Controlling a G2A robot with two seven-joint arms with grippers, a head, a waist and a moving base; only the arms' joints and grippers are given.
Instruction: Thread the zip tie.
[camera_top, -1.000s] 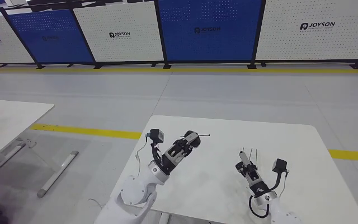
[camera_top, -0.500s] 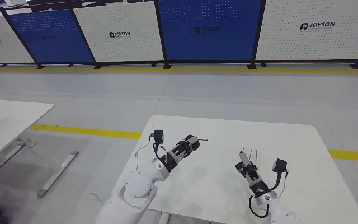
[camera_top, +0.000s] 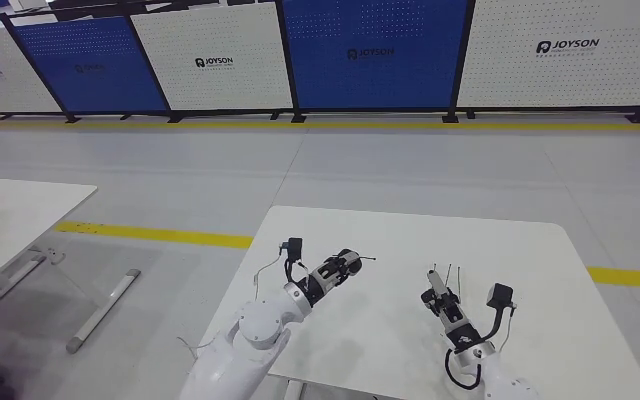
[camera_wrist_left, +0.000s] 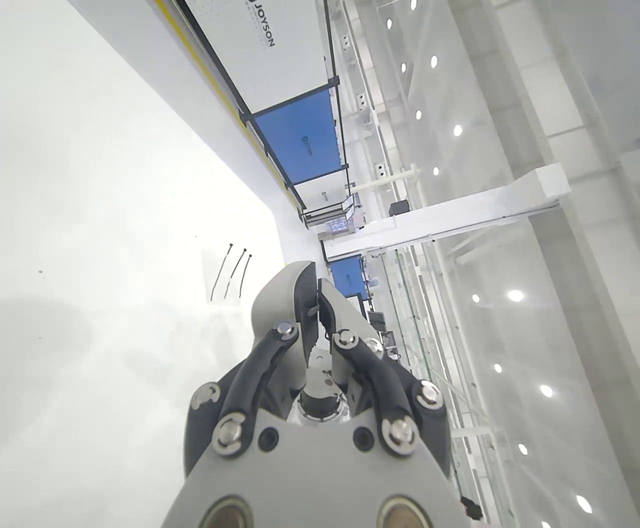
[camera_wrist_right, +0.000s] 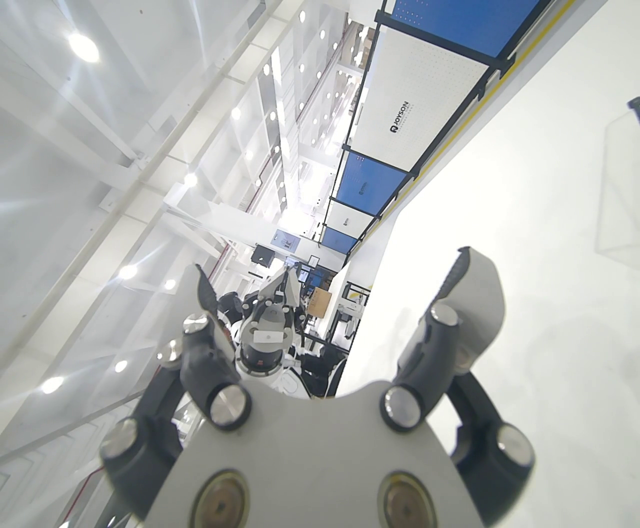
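The left end effector (camera_wrist_left: 316, 295) has been sinking and drifting toward the right end effector (camera_top: 436, 287). It is pinching the zip tie (camera_top: 366, 259), whose free end is sticking out past its fingertips. The right one is waiting with fingers spread, spare zip ties (camera_wrist_left: 231, 270) lying just ahead of it on the surface (camera_top: 400, 230). It is probably best to be holding the thin strap level while the spread fingers are closing slowly on its free end.

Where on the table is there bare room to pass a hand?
The table is bare across its far half and between the left gripper and right gripper. Crowded just beyond the right gripper, where three zip ties lie.
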